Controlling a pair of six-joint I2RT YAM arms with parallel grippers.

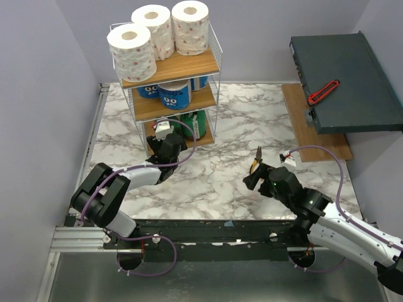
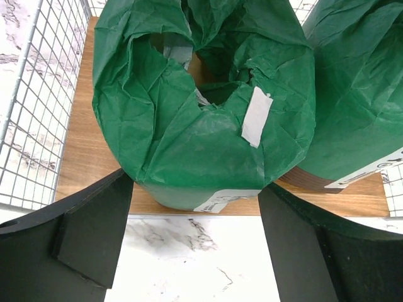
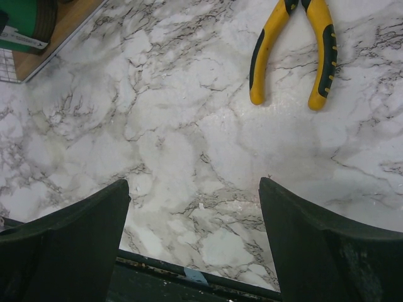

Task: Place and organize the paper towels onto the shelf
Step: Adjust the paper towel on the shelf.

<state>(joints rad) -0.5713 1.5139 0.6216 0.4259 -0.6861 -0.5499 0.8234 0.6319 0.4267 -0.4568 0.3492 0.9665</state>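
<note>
The shelf (image 1: 189, 66) stands at the back left. Three white speckled paper towels (image 1: 154, 28) sit on its top board, blue-wrapped ones (image 1: 174, 94) on the middle and green-wrapped ones (image 1: 195, 124) on the bottom. My left gripper (image 1: 167, 129) is at the bottom tier. In the left wrist view it (image 2: 195, 201) is open, and its fingers (image 2: 94, 233) flank the near side of a green roll (image 2: 201, 107) standing on the board (image 2: 82, 170). A second green roll (image 2: 359, 82) stands to the right. My right gripper (image 3: 194, 189) hangs open and empty over the marble.
Yellow-handled pliers (image 3: 293, 50) lie on the marble ahead of my right gripper. A dark grey-green flat box (image 1: 346, 78) with a red tool (image 1: 323, 92) on it sits at the back right, over a wooden board (image 1: 315, 129). White wire mesh (image 2: 38, 94) walls the shelf's left side.
</note>
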